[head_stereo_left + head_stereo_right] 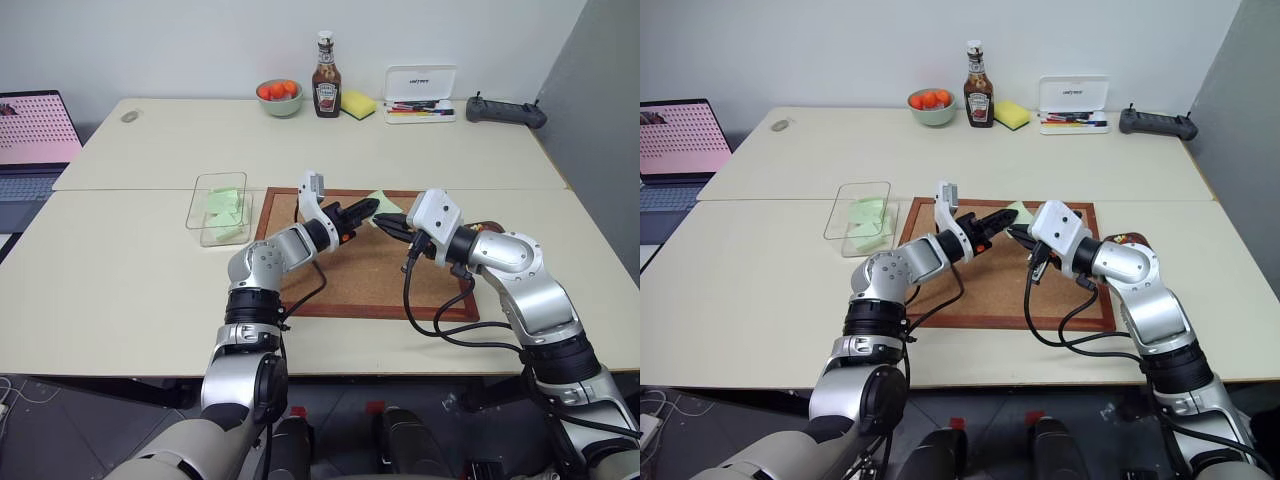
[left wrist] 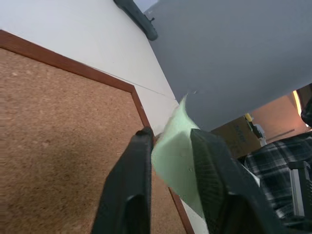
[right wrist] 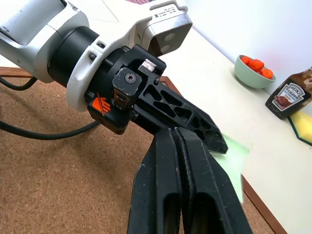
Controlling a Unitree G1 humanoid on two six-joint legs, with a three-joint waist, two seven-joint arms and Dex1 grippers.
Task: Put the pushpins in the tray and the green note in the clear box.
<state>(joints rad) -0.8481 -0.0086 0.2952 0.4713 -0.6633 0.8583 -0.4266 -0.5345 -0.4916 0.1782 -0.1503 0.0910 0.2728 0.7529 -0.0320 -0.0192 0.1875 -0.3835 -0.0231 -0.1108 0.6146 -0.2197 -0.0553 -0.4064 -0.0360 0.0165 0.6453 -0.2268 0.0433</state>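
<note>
The green note is partly hidden behind the left hand, its lower edge cut off.

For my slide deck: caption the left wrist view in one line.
Left claw closing around the green note above the cork board.
</note>
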